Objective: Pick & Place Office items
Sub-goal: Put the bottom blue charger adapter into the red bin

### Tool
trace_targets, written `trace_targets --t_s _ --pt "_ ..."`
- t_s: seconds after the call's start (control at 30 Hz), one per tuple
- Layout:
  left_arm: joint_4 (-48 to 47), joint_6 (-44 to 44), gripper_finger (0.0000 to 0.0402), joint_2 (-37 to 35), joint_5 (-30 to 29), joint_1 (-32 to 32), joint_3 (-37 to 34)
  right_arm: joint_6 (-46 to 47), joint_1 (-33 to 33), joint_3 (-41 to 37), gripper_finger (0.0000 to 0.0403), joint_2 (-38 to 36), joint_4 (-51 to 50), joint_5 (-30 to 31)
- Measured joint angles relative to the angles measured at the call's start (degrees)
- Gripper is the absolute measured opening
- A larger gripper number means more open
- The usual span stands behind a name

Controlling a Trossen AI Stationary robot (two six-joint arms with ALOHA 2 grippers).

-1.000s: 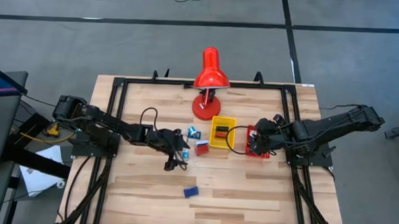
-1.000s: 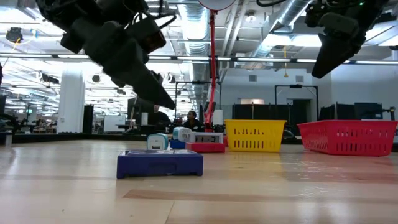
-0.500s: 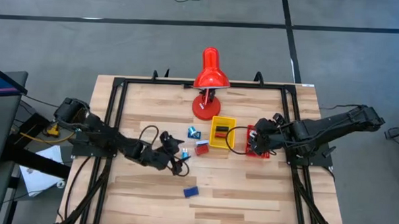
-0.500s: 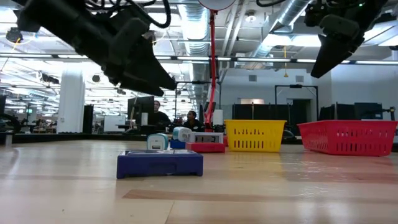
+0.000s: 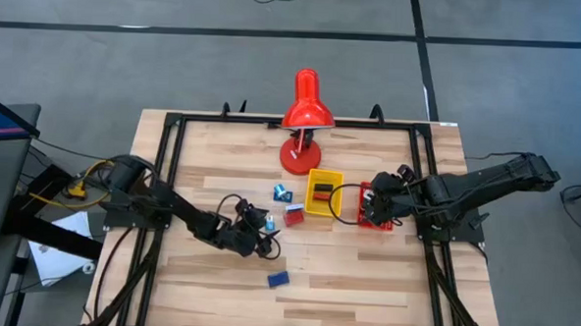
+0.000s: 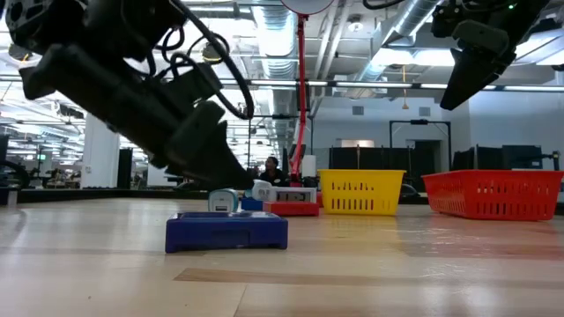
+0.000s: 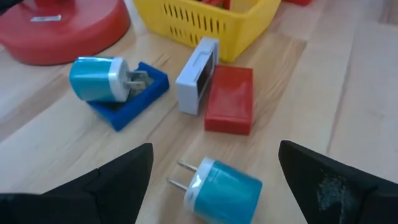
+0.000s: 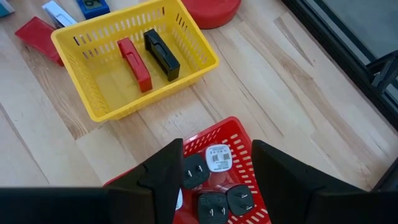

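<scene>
The left gripper [image 7: 211, 171] hangs low over the table with its fingers spread wide apart and nothing between them. Just ahead, at bottom centre of the left wrist view, lies a teal plug adapter [image 7: 224, 185] on its side, prongs pointing toward the frame's left.

Handling, as a judgement: the adapter looks like a small hard plastic body, light and stiff, smooth and rounded, so it may roll or slip. The sound hold is across the rounded body, clear of the two thin metal prongs.

Other loose items in the same view: a second teal adapter [image 7: 99, 78] resting on a blue flat block [image 7: 134, 99] at upper left; a white block [image 7: 198, 76] standing on edge, touching a red flat block [image 7: 230, 99] at centre. In the high view, another blue block [image 5: 278, 278] lies alone at lower centre of the table, well apart from the cluster.

The right gripper [image 8: 214, 171] hovers above the red basket [image 8: 239, 134], its fingers partly apart and holding nothing visible.

Containers:
- Yellow basket [image 8: 186, 68], upper centre of the right wrist view: holds one red block [image 8: 135, 62] and one black block [image 8: 161, 55], lying side by side.
- Red basket, bottom centre: holds several black plug-like pieces [image 8: 239, 200] and one piece with a white label [image 8: 217, 157]. The exact count is partly hidden by the fingers.

A red desk lamp [image 5: 304, 114] stands at the table's far edge.
</scene>
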Motion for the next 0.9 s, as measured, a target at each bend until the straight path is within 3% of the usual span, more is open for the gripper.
trace_targets --t_s 0.47,0.9 --pt "-0.4 -5.8 0.0333 4.2 -2.6 0.9 0.0 0.1 0.0 0.0 0.0182 0.0 0.3 0.0" --pt "-5.0 -11.6 0.0216 4.2 -2.2 1.6 0.1 0.1 0.0 0.0 0.0182 0.0 1.1 0.0"
